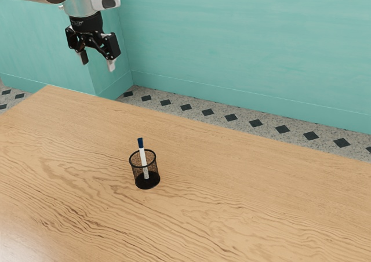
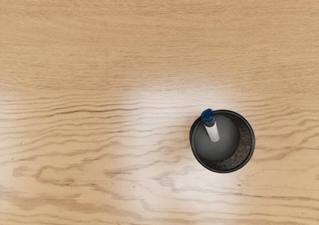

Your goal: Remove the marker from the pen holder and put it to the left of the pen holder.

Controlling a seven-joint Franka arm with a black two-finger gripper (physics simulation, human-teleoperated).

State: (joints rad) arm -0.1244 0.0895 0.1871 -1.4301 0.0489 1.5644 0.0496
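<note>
My gripper (image 1: pixel 97 64) hangs high at the exterior view's upper left, its two fingers spread apart with nothing between them. Well below it, a little left of the exterior view's centre, a black mesh pen holder (image 1: pixel 138 164) stands upright on the table. A white marker (image 1: pixel 143 157) with a blue end leans inside the holder, the blue end sticking up above the rim. From above, the wrist view has the round pen holder (image 2: pixel 222 170) and the marker (image 2: pixel 213 131), whose blue end rests by the rim.
The wooden table (image 1: pixel 243 204) extends around the holder on all sides. Beyond its far edge are a tiled floor (image 1: pixel 214 120) and a teal wall (image 1: pixel 243 47).
</note>
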